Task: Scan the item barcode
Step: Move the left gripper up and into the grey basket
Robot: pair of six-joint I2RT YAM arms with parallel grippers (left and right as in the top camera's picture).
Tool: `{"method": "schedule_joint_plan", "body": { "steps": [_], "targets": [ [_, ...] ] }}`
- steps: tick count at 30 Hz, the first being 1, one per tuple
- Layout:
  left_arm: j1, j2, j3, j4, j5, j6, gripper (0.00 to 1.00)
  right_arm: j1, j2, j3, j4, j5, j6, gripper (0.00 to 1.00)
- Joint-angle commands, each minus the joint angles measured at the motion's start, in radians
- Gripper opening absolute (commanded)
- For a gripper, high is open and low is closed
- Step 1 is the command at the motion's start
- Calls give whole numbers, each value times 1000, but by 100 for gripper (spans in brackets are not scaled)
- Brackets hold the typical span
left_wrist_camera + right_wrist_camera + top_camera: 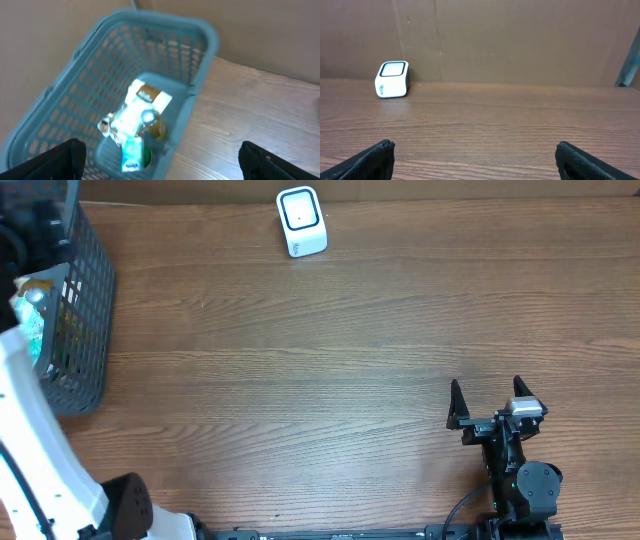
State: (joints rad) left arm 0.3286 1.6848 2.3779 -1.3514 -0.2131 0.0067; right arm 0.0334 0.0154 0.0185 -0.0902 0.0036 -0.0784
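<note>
Several grocery items lie in a blue-grey mesh basket [150, 30]: a white and brown packet [145, 97], a small bottle [154, 124] and a blue and white pouch [131, 154]. My left gripper [160, 161] hovers open above the basket's near end, with nothing between its fingers. The white barcode scanner [301, 220] stands at the table's far edge and also shows as the scanner [393, 79] in the right wrist view. My right gripper [487, 390] rests open and empty low over the table near the front right.
The basket [90, 290] stands at the table's left edge, with the left arm's white link [40, 450] rising beside it. A brown cardboard wall [520, 40] closes off the back of the table. Bare wood [330, 380] lies between the basket, the scanner and the right arm.
</note>
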Motion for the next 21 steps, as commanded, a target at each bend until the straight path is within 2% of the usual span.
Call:
{"method": "schedule_joint_plan", "body": {
  "steps": [1,4,9,21],
  "targets": [
    [134,17,23,-10,246,-38,100,0,-1,-11,6,-6,-1,100],
    [222,32,16,-19,333,-38,100,0,-1,-11,6,-6,-1,100],
    [313,70,-9,-24,338,-40,100,0,-1,-11,6,-6,-1,100],
    [339,242,-51,-13,338,-39,100,0,-1,-11,6,-6,-1,100]
  ]
}}
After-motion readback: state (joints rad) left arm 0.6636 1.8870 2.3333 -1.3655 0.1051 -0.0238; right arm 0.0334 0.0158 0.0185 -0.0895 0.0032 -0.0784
